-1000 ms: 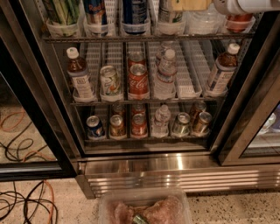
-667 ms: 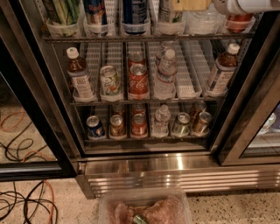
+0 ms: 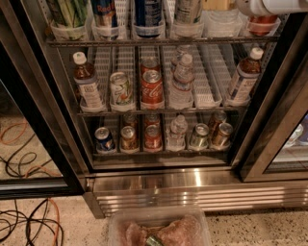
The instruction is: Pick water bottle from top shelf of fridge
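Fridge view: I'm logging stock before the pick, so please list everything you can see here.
black-framed glass-door fridge with steel base: one, fills view
top shelf, dark wire rack: one, highest
clear ribbed plastic water bottle: one, colourless, top shelf, right of centre
blue cans: two, top shelf, left of it
brown white-capped bottles: two, middle shelf ends
red cola cans: two, middle shelf centre
small white-capped water bottles: at least two, clear, middle and lowest shelves
mixed cans: several, lowest shelf
cables: several, black and orange, floor left
clear tub, pinkish contents: one, bottom centre
white arm segment: one, top right corner
gripper: partly in view
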Controlling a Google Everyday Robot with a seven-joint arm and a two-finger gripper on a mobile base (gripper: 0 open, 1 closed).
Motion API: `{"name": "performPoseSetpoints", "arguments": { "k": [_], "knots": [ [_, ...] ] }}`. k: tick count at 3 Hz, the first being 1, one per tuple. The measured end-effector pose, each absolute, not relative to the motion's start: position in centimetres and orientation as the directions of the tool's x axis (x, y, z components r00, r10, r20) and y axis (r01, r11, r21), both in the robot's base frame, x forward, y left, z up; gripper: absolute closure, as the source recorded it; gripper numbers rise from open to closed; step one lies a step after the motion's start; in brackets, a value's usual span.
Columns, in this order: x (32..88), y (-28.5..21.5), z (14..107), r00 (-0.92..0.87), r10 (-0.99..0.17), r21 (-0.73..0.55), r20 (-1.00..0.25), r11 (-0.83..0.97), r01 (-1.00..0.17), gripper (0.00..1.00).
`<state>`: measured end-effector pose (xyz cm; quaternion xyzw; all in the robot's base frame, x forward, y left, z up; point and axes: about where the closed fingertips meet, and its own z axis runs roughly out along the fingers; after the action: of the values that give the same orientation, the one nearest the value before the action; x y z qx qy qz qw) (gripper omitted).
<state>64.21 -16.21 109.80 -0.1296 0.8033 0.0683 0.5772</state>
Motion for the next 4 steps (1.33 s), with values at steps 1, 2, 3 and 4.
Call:
{"name": "performPoseSetpoints", "arguments": {
  "k": [1,2,3,4],
  "knots": [
    [64.15,-16.02,109.87,-0.282,-0.137,-0.055,-0.95,0.958,-0.281,0.65],
    [64.08,-15.96,109.8,-0.273,-0.133,-0.051,-0.953,0.956,-0.289,0.88],
    [63.97,-16.1,109.61,-0.28,-0.127,-0.04,-0.952,0.955,-0.295,0.85],
    [63.97,-16.09,109.61,-0.28,-0.127,-0.04,-0.952,0.955,-0.295,0.62]
  ]
}}
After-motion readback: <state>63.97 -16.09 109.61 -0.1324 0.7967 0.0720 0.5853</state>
